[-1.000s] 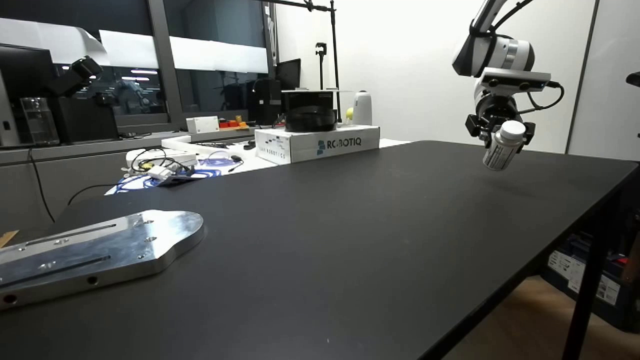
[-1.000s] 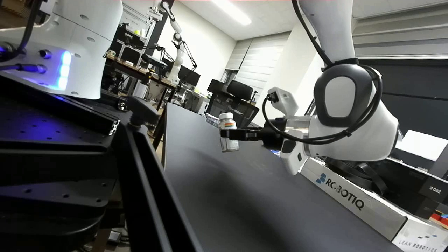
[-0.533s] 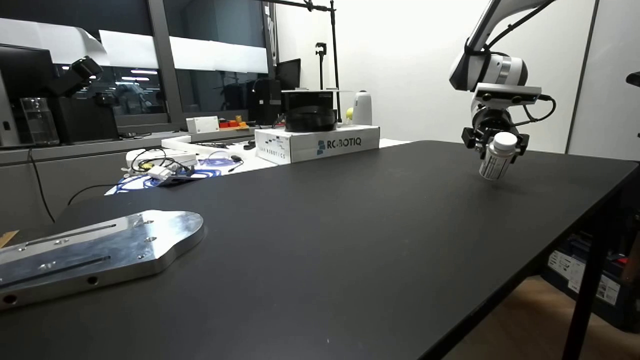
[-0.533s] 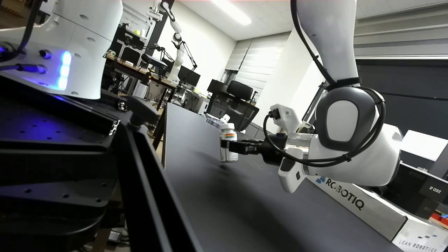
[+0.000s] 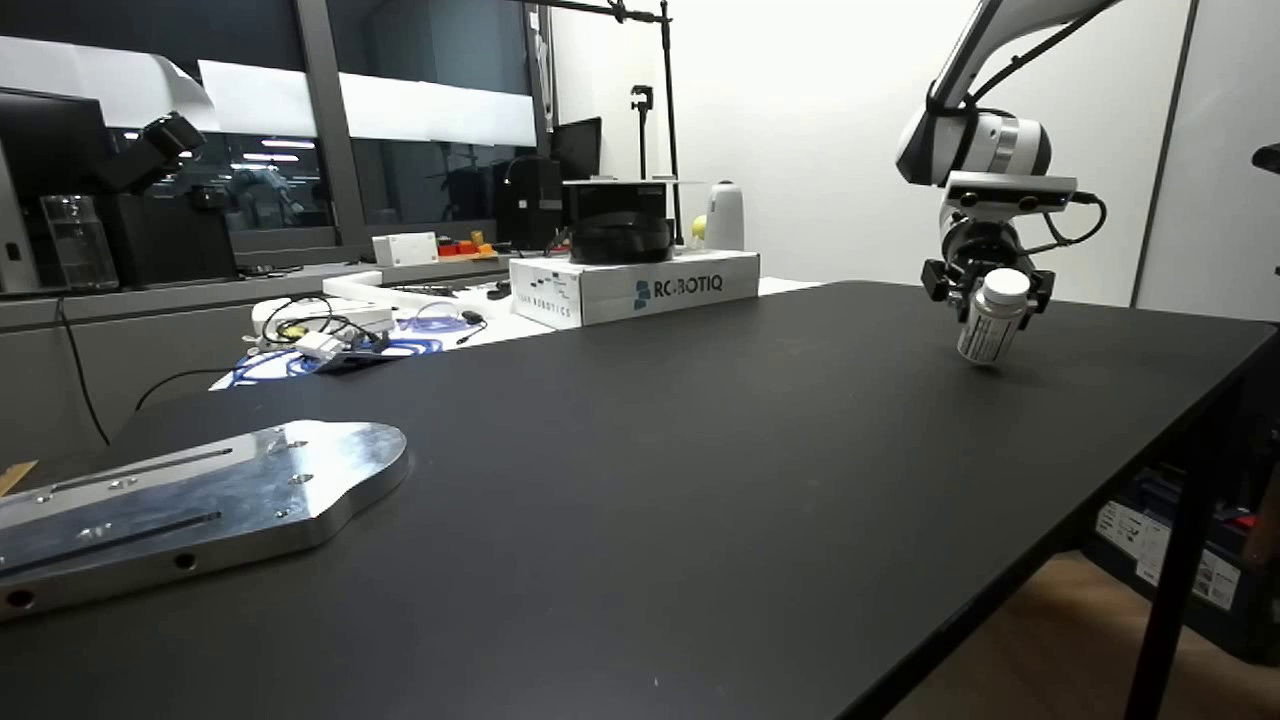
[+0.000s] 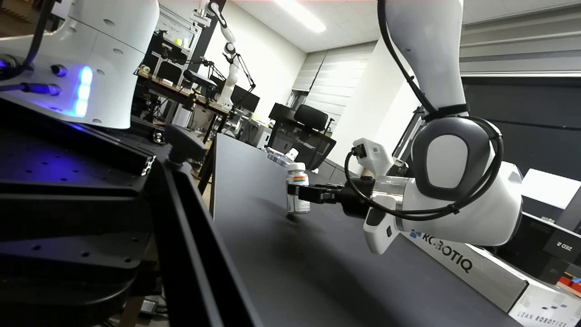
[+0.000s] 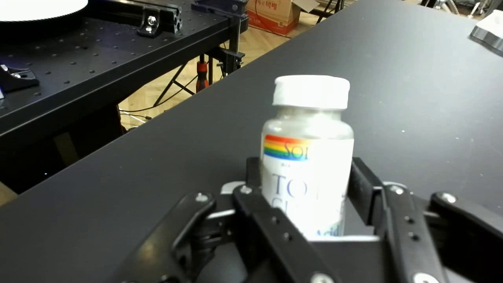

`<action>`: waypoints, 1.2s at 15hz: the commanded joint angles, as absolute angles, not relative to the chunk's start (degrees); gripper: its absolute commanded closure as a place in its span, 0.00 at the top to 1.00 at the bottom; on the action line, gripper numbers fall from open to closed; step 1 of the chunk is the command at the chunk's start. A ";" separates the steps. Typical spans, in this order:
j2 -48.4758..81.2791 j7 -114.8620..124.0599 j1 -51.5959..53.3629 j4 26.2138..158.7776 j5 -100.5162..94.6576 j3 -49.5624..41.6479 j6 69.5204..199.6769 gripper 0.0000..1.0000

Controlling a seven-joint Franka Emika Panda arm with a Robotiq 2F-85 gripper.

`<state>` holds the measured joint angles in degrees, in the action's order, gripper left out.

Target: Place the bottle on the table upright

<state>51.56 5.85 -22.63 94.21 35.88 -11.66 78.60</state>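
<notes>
Well, there's the bottle [image 5: 988, 328], tilted in an exterior view: white cap [image 7: 311, 92], white label [image 7: 310, 182] rainbow-striped near the top, clasped in the gripper [image 7: 307, 181] over the black desk [image 5: 650, 480].

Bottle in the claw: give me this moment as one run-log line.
bottle: gripped by claw, cap up, slightly tilted | table: beneath bottle, contact unclear | release: not yet done

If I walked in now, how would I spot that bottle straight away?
Find the long black table and the white arm hanging over it. Its black pincer grips the bottle, set apart by a white cap and rainbow-striped label.
</notes>
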 commanded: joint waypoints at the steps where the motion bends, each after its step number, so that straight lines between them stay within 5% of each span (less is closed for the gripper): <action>1: 51.79 5.86 -22.60 93.84 35.92 -11.78 78.36 0.31; 18: 60.67 10.02 -30.46 77.14 45.56 -12.18 62.93 0.31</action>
